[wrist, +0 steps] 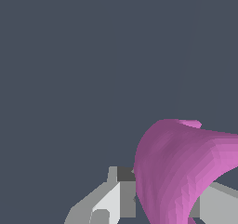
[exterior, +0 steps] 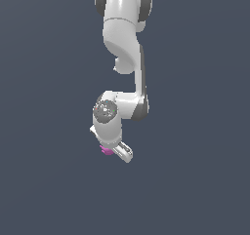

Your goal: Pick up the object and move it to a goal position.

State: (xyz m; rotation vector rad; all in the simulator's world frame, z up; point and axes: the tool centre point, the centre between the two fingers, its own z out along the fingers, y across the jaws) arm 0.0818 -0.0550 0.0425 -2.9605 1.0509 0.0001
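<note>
The object [exterior: 105, 150] is a small magenta-pink curved lump, just showing under the white hand in the exterior view. In the wrist view the object [wrist: 181, 172] fills the space between the two grey-white fingers [wrist: 114, 197], its curved body rising past them. My gripper [exterior: 112, 152] is shut on the object, one finger on each side of it. The arm reaches down from above, and the hand hides most of the lump in the exterior view. No mark for a goal position shows in either view.
A plain dark blue-grey surface [exterior: 195, 180] fills both views. The white arm's links [exterior: 124, 39] stand above the hand. Nothing else shows.
</note>
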